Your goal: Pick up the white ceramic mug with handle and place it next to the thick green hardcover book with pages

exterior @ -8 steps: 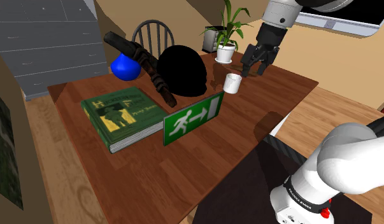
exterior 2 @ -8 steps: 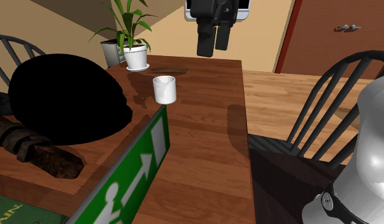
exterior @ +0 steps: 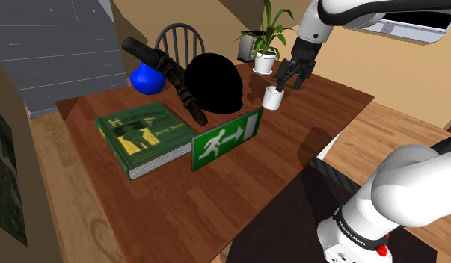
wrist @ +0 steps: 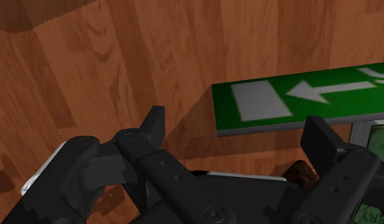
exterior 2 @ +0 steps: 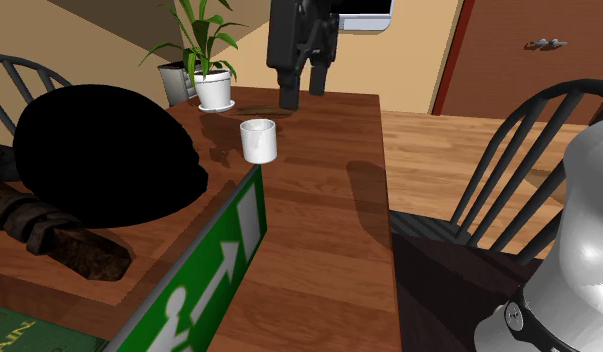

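Shoulder view: one white mug (exterior: pixel 273 97) upright on bench (exterior: pixel 321 112), at 7 o'clock from gripper (exterior: pixel 289 77), near. One green book (exterior: pixel 145 138) at mug's 8 o'clock, well apart, title unreadable. One exit sign (exterior: pixel 227 138) between them: running man, arrow.
Second exterior view: mug (exterior 2: pixel 258 140); gripper (exterior 2: pixel 301 88) at its 1 o'clock, apart.
Wrist view: gripper (wrist: pixel 238 130) wide open, empty; sign (wrist: pixel 298 102) beyond it.

Mug (exterior: pixel 273 97): plain white, no pattern. Book (exterior: pixel 145 136): green cover with a dark figure on a pale yellow panel and pale yellow lettering; page edge pale grey. Sign (exterior: pixel 226 138), at 3 o'clock of the book in the shoulder view: green, with a white running figure, arrow and rectangle. Table (exterior: pixel 321 104): reddish-brown wood grain. Gripper (exterior: pixel 290 82): all black. Dome (exterior: pixel 214 82): flat black. Rounded object (exterior: pixel 146 78), at 12 o'clock of the book: bright blue. Plant (exterior: pixel 270 26): green leaves, white pot (exterior: pixel 265 63).
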